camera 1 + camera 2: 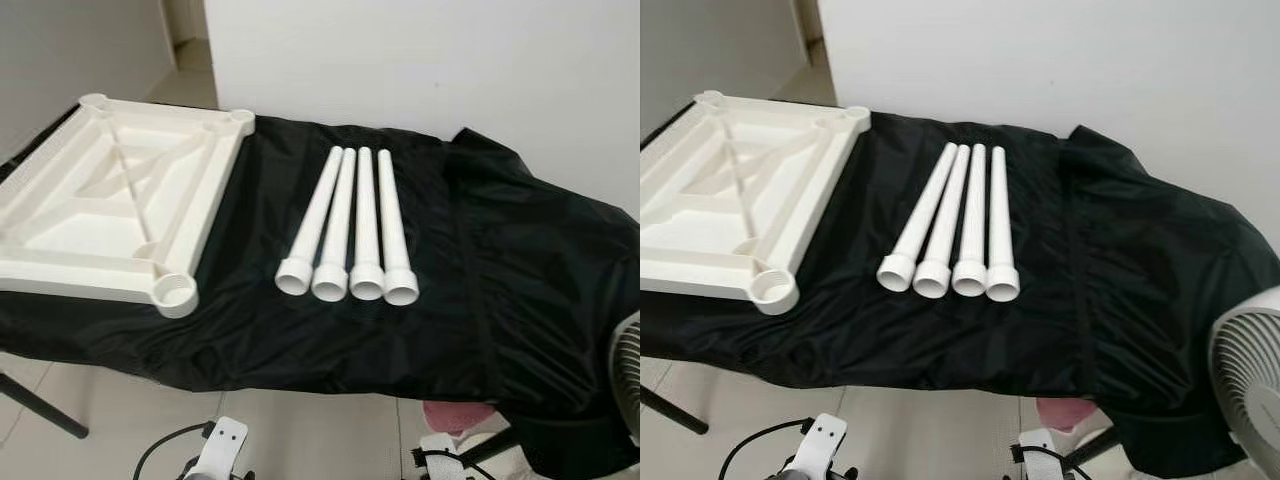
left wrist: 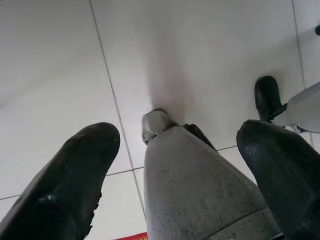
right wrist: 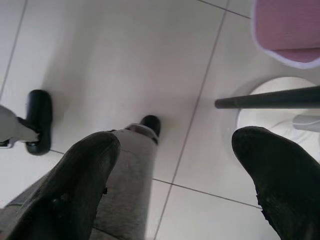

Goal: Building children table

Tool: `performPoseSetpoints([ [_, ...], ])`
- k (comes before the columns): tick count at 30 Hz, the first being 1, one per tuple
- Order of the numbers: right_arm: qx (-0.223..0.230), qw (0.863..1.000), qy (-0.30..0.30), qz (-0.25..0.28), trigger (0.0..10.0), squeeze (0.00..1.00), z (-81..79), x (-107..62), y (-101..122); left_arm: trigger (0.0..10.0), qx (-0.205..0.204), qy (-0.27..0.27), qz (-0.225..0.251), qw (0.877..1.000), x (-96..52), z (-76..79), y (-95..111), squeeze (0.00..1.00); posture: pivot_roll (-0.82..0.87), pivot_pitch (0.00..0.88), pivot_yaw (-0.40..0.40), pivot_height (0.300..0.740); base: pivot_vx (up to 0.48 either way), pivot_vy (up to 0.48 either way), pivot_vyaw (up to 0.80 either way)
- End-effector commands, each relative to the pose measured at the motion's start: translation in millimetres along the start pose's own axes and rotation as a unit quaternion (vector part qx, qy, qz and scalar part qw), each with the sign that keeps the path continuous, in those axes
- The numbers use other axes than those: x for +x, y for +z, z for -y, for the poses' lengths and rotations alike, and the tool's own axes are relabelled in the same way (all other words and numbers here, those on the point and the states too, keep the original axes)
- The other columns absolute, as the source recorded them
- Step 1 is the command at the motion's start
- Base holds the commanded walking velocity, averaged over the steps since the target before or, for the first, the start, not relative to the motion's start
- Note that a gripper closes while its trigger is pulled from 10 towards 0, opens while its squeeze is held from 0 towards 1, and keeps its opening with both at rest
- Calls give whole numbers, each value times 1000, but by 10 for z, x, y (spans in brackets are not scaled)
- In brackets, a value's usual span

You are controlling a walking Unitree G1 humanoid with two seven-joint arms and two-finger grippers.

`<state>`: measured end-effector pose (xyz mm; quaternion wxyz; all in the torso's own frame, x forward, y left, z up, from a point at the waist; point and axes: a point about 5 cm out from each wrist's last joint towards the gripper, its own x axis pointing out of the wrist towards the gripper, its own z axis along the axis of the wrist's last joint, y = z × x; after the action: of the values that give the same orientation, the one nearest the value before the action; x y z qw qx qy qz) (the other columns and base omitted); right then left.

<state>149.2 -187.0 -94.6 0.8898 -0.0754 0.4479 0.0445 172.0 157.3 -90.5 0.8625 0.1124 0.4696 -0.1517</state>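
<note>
White tabletop [image 1: 120, 205] lies upside down on the black cloth [image 1: 520, 270], and four white legs [image 1: 350, 225] lie side by side just beside it. Both my arms hang down over the tiled floor [image 2: 60, 75]; my left gripper [image 2: 175, 165] and right gripper [image 3: 172, 175] have fingers wide apart, holding nothing.

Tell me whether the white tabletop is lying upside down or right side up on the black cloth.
Upside down. The tabletop shows its ribbed underside, and the round leg sockets at its corners face up, empty. The four legs lie beside it.
</note>
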Motion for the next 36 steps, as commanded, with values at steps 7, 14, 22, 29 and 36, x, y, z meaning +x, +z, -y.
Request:
performPoseSetpoints([
  [7, -4, 1000, 0, -23, 10000, 0, -11, -30, -119, 10000, -2, 11, -40, 999, -40, 32, -235, 0, -1, 0, -56, 740, 0, 373, 0],
  [14, -3, 999, -3, -35, 10000, 0, 7, -44, -168, 10000, -5, 14, -44, 999, -49, 30, -269, 0, -1, 0, -58, 740, 0, 369, 0],
  [22, -2, 999, -5, -40, 10000, 0, 6, -47, -184, 10000, -5, 16, -44, 999, -55, 3, -276, 0, 0, 0, -57, 740, 0, 377, 0],
  [29, 1, 999, -6, -44, 10000, 0, 7, -53, -203, 10000, 1, 17, -40, 999, -52, -8, -256, 0, 1, 0, -55, 740, 0, 0, 0],
  [36, 6, 999, -8, -48, 10000, 0, 15, -59, -224, 10000, 10, 16, -39, 999, -42, -2, -223, 0, 2, 0, -53, 740, 0, 0, 0],
])
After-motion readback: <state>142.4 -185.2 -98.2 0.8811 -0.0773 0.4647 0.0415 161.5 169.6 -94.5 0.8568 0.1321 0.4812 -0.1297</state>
